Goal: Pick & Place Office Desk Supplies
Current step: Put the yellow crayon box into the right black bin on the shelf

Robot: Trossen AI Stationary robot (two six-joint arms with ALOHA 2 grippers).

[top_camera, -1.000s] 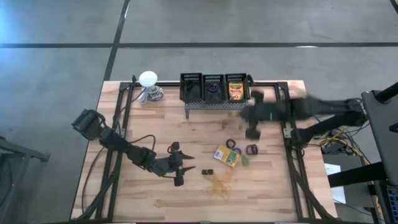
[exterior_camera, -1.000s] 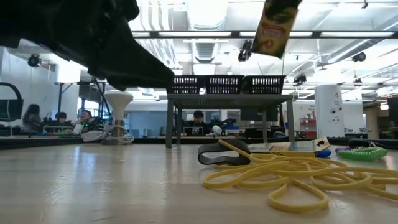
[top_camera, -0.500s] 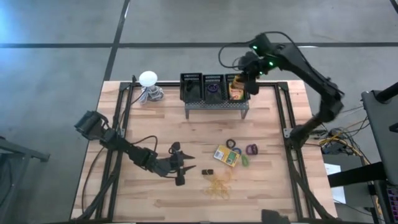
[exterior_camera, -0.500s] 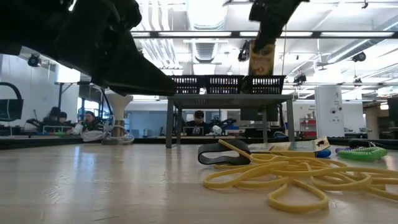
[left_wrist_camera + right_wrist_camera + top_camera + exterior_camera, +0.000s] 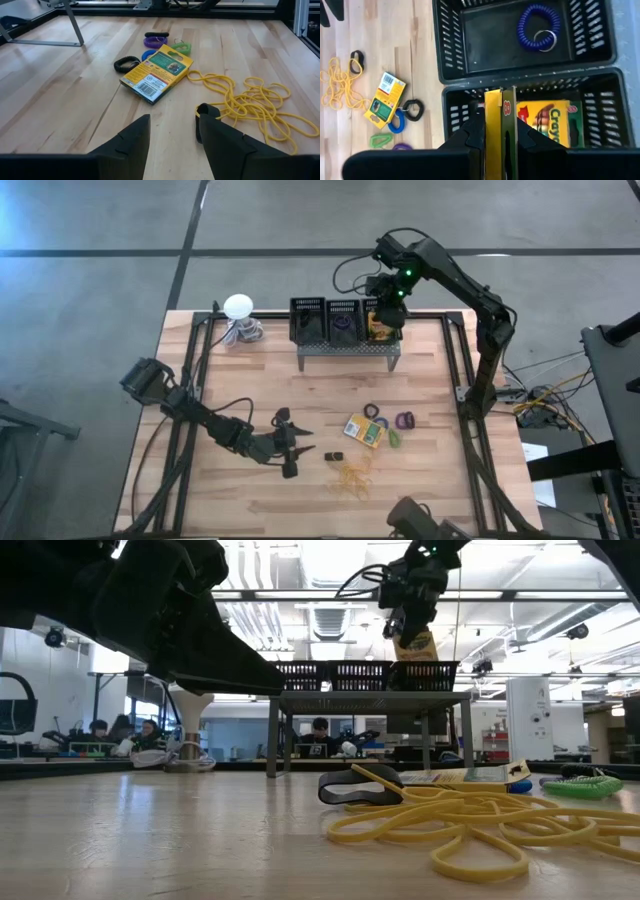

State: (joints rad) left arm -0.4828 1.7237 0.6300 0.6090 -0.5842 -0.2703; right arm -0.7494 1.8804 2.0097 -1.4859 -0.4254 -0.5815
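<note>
- The right gripper (image 5: 501, 131) is above the right basket (image 5: 600, 130), pinching a crayon box (image 5: 501, 125) upright.
- The left gripper (image 5: 172, 130) is slightly open, empty, near the rubber bands (image 5: 250, 100).

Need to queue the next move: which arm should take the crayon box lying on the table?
Probably left. The left hand is open, low beside the crayon box. The right hand is shut on another box over the right-most basket.

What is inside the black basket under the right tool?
A crayon box lies flat in that basket. The right tool holds a second crayon box upright above it, hiding part of the basket floor.
</note>
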